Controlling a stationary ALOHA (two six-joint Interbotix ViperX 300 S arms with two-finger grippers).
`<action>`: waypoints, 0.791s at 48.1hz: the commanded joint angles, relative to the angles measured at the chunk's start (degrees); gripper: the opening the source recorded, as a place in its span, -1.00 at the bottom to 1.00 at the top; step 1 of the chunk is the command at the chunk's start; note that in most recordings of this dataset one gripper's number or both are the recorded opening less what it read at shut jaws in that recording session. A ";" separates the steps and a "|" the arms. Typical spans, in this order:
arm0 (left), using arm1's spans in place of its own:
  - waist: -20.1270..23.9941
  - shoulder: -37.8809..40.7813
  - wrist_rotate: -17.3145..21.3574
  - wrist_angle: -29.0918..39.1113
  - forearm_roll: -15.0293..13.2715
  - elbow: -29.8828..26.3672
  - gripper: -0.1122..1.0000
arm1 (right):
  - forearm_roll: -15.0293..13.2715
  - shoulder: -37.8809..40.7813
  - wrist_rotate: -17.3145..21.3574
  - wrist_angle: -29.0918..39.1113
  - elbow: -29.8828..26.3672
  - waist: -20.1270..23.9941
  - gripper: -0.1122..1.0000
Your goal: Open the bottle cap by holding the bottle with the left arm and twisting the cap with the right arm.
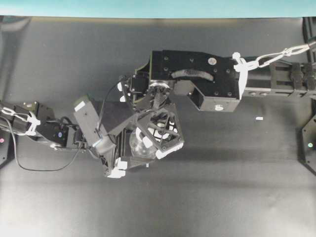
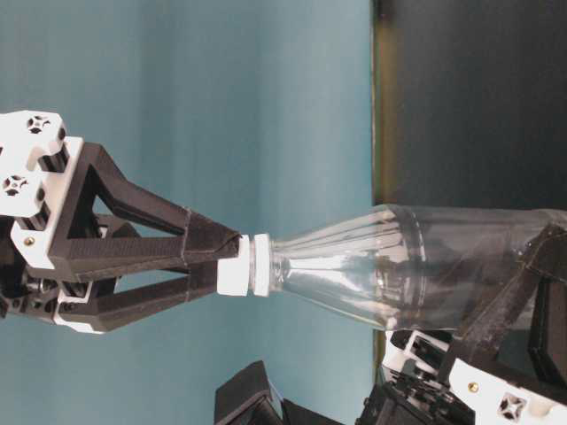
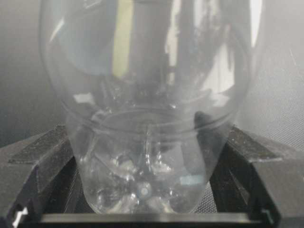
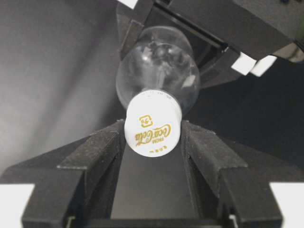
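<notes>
A: Overhead first. Where's the bottle [image 1: 139, 148]?

B: Mid-table, mostly hidden under the right gripper [image 1: 163, 132]. Only a bit of clear body shows below-left of the lattice fingers. Left arm [image 1: 94, 126] comes in from the left; its white-padded gripper [image 1: 129, 157] sits at the bottle. Right arm [image 1: 207, 79] reaches in from the far right edge. Tiny white scrap [image 1: 259, 118] lies alone on the dark table [image 1: 237, 197], well apart to the right.

A: Table-level view?

B: Picture's turned sideways. Right gripper [image 2: 232, 258] pinches the white bottle cap [image 2: 244, 264], one black finger each side, touching it. Clear bottle [image 2: 390, 266] runs off to the right; left gripper's fingers [image 2: 514, 310] overlap its wide end.

A: Left wrist cam?

B: Bottle [image 3: 147, 109] fills the frame, base away from the lens, seated between the black fingers [image 3: 42, 156], w/ both sides pressed on the body. So left jaws stand wide but clamped on the bottle.

A: Right wrist cam?

B: Cap [image 4: 153, 124] dead centre, gold Coca-Cola print on top, squeezed between both fingers [image 4: 95, 147]. Bottle [image 4: 159, 66] beyond it, left gripper's black frame [image 4: 213, 28] on the far side.
</notes>
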 commanded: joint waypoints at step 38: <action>-0.18 -0.35 -0.09 -0.18 0.18 -0.09 0.69 | 0.53 -2.37 1.67 -4.13 2.72 0.62 0.33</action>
